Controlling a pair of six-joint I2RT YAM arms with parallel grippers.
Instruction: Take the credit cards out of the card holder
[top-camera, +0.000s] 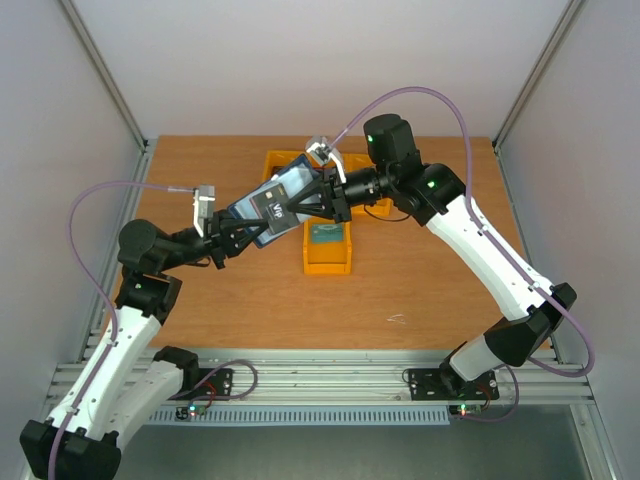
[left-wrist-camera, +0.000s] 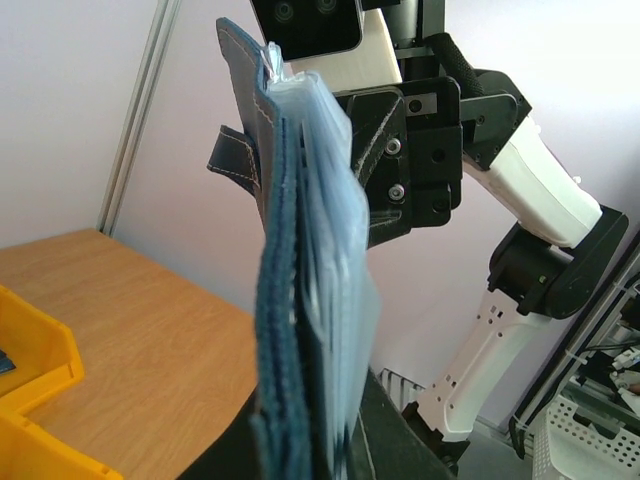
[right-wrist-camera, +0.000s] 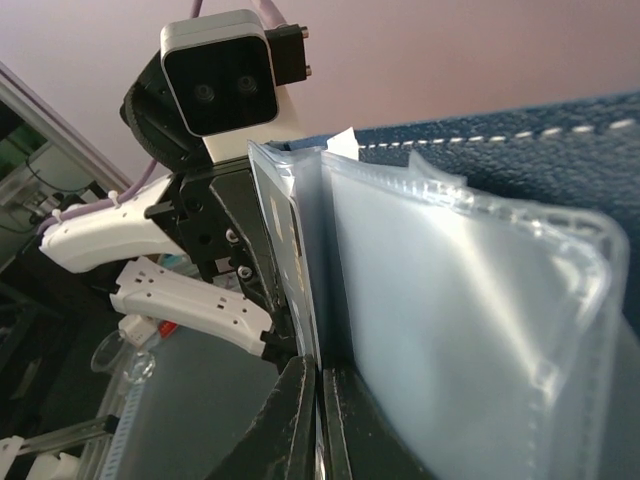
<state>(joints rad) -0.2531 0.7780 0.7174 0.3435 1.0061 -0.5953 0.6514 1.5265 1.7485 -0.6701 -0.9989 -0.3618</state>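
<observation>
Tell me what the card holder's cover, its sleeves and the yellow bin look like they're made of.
Card holder cover: probably leather or faux leather, possibly fabric; matte navy, with pale stitching along the edge. Sleeves: thin clear plastic, glossy and wrinkled. Yellow bin: rigid moulded plastic, by its smooth uniform colour.

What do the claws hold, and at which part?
Both hold the card holder: the left claw pinches its left end, the right claw a thin edge at its right end.
</observation>
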